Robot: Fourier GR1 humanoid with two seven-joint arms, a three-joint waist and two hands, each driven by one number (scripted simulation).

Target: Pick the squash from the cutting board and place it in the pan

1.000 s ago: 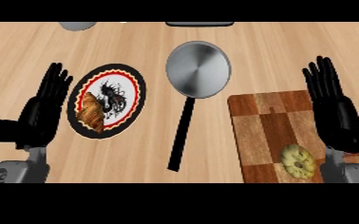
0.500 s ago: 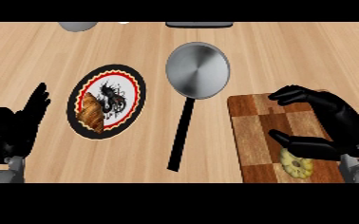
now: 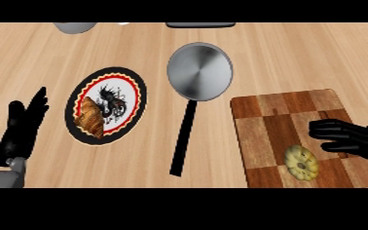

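Observation:
A small yellow-green squash (image 3: 301,162) lies on the near part of the wooden cutting board (image 3: 273,122) at the right. My right hand (image 3: 343,137) comes in from the right edge over the board, its fingers curled slightly, just right of and above the squash without touching it. A grey pan (image 3: 200,71) with a long black handle (image 3: 184,136) sits in the middle of the counter, left of the board. At the lower left edge my left hand (image 3: 23,126) rests open with fingers up.
A round plate (image 3: 108,105) with a red and black rim holds a croissant (image 3: 90,118), left of the pan handle. A grey bowl (image 3: 75,27) and a dark object (image 3: 200,25) sit at the far edge.
My right hand has turned from fingers-up to reaching sideways and drawn toward the right edge beside the squash. The left hand has sunk lower at the left edge.

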